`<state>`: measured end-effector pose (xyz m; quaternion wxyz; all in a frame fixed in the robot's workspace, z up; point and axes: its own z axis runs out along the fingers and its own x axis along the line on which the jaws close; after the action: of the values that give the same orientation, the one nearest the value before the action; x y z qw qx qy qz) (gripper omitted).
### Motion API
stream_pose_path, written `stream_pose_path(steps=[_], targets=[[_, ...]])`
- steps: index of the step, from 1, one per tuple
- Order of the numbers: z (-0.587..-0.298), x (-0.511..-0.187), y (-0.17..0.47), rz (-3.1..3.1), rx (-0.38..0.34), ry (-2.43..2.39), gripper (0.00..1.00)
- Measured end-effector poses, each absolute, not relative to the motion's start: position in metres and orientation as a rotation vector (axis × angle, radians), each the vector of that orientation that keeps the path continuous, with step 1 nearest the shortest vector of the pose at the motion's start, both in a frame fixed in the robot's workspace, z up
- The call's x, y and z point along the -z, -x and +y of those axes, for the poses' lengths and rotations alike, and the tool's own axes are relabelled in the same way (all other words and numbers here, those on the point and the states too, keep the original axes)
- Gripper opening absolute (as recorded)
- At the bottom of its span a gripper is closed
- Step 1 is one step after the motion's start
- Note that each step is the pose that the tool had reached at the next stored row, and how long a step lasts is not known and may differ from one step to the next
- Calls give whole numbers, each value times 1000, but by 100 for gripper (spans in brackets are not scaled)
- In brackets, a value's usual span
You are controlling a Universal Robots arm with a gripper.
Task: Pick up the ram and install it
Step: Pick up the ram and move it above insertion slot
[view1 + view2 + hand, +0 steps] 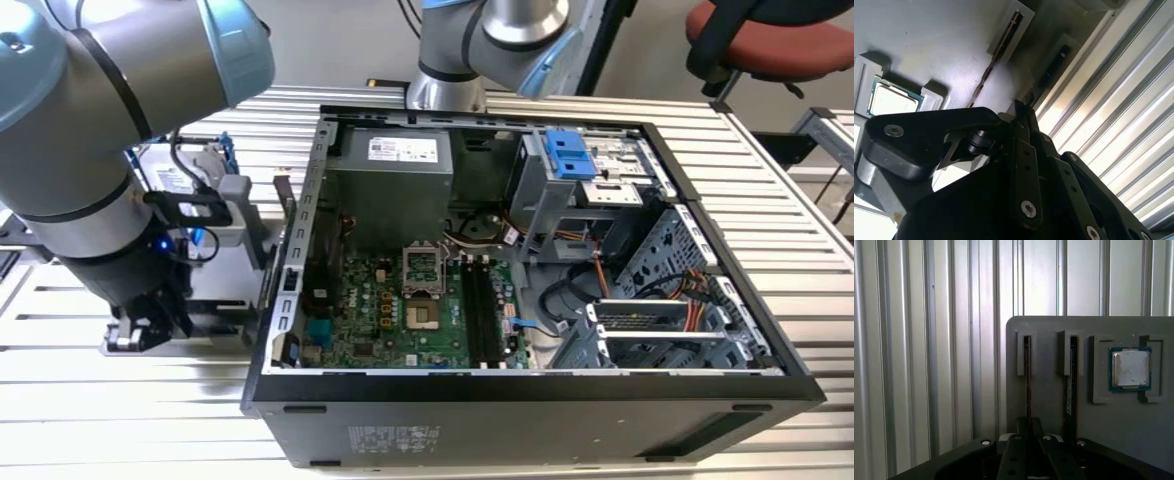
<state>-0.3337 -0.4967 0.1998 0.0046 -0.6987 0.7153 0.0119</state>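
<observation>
Gripper (pixel 1029 435) clamped on the ram (pixel 1027 375), which stands on edge in the outermost slot of the gray tray (pixel 1114 440). Second stick (pixel 1072 365) in next slot, processor (pixel 1130 368) in the end pocket.

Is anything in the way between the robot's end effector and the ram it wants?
Nothing visible. In the first wrist view the end effector is right at the ram, which stands on edge in a slot of the grey holder. A second stick in the next slot stands beside it, out of the way.
</observation>
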Motion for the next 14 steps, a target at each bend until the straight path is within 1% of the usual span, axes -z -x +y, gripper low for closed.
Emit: stream_pose_path(steps=[14], targets=[[-497, -231, 334, 2240, -37, 2190, 0]])
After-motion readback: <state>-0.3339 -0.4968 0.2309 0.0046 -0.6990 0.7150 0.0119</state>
